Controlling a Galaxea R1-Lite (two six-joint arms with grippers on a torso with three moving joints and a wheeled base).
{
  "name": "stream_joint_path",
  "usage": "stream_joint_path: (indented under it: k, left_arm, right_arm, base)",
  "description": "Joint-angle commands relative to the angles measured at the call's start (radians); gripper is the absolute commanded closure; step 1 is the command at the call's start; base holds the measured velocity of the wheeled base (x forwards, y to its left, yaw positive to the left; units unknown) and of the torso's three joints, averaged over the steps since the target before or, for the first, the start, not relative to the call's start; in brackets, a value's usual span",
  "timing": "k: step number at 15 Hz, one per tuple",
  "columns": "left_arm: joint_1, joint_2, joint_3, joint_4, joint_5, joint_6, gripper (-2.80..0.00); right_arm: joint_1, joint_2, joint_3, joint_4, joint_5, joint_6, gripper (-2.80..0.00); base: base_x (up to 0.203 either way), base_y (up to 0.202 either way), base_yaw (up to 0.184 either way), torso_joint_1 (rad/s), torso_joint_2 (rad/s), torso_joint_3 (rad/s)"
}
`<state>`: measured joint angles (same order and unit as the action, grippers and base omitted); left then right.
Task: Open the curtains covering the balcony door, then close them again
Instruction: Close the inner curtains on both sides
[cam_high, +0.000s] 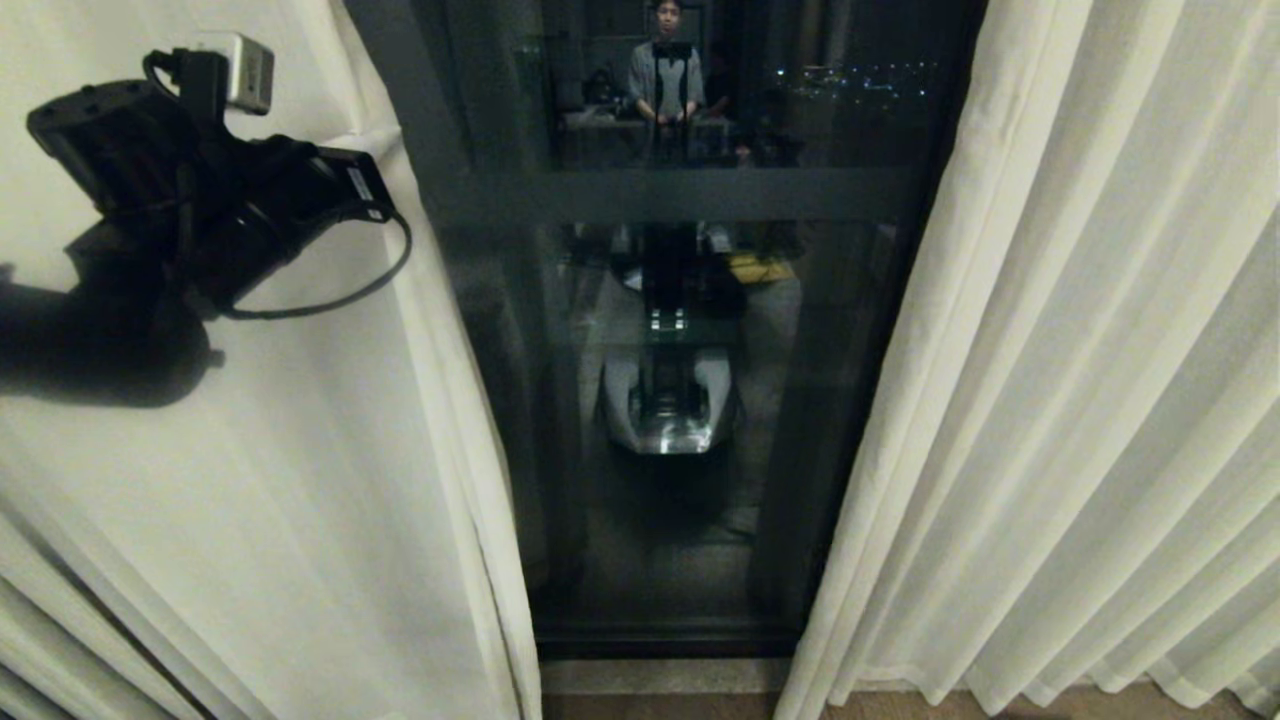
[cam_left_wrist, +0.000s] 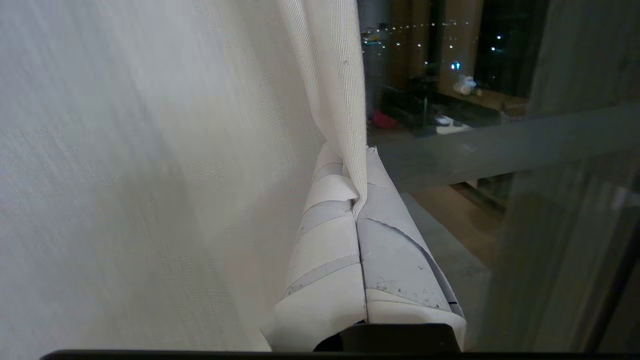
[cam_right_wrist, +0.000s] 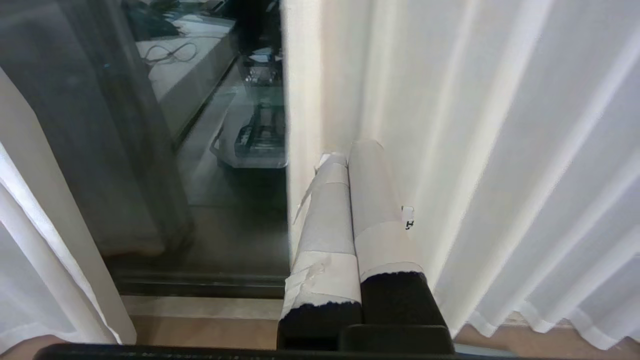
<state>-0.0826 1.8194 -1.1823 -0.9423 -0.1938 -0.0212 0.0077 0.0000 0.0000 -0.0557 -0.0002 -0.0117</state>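
The 2 curtains hang parted, leaving a strip of the balcony door (cam_high: 680, 400) bare between them. The left curtain panel (cam_high: 300, 500) fills the left side of the head view and the right curtain panel (cam_high: 1080, 400) fills the right side, its pleats running down to a wavy hem just above the wooden floor (cam_high: 900, 706). The door's dark frame (cam_high: 670, 638) meets a pale sill at the bottom, and a frosted horizontal band (cam_high: 680, 195) crosses the glass higher up.

The left tool (cam_left_wrist: 362, 172) is raised at the inner edge of the left curtain panel. In the left wrist view its 2 tape-wrapped fingers (cam_left_wrist: 330, 260) are pressed together with the folded curtain edge (cam_left_wrist: 345, 100) pinched between their tips, the fabric rising straight up from the grip. In the head view the left arm's black wrist and its camera (cam_high: 235, 70) sit against that panel, casting a dark shadow on the cloth.

The right tool (cam_right_wrist: 350, 152) shows only in the right wrist view, high up beside the inner edge of the right curtain panel, its 2 taped fingers (cam_right_wrist: 372, 200) together at the cloth.

The dark glass reflects the robot's base (cam_high: 668, 400) and, higher up, a person (cam_high: 666, 85) standing behind it.
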Motion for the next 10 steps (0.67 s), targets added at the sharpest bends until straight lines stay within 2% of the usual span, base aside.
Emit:
stream_joint_path:
  k: [1, 10]
  left_arm:
    - [-0.002, -0.002, 0.0, -0.006, -0.001, 0.0, 0.0]
    - [-0.016, -0.026, 0.03, -0.007, -0.001, 0.0, 0.0]
  right_arm:
    - [0.0, 0.0, 0.0, -0.001, 0.0, -0.001, 0.0]
    - [0.0, 0.0, 0.0, -0.001, 0.0, -0.001, 0.0]
  base:
    - [0.0, -0.188, 0.004, 0.002, 0.0, 0.007]
    - [0.0, -0.184, 0.003, 0.002, 0.0, 0.002]
